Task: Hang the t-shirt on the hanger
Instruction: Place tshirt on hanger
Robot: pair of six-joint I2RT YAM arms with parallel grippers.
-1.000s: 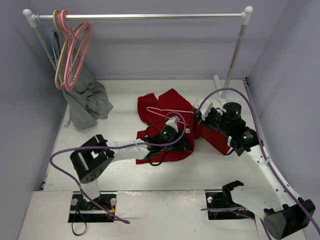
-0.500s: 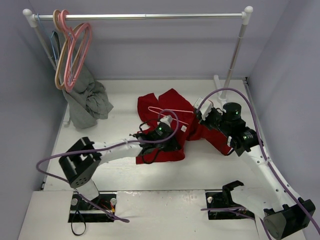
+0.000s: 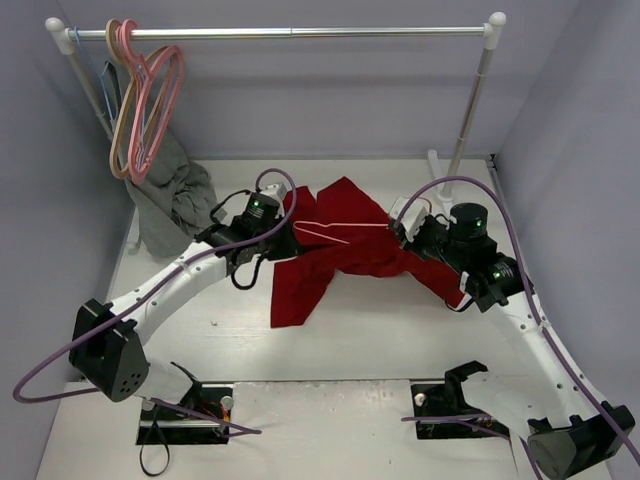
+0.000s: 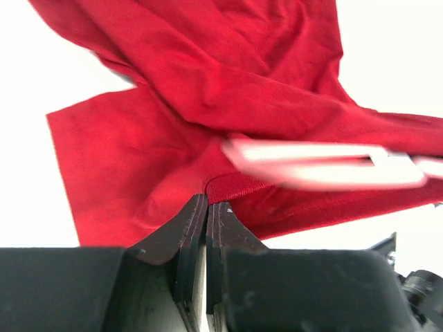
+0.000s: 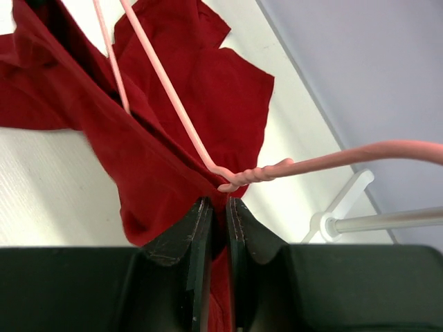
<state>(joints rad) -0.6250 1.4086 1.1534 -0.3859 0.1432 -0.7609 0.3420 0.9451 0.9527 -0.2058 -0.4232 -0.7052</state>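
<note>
Roughly halfway, we judge: near the counter's far edge, left gripper (image 4: 206, 200) and right gripper (image 5: 213, 202) clamp the t-shirt (image 3: 340, 258), hanger (image 5: 256, 174) only partly inside.

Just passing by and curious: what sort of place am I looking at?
Probably a robotics test booth staged as a closet: plain grey walls around a white table, a clothes rail with spare hangers, and two robot arms holding a red t-shirt and pink hanger.
</note>
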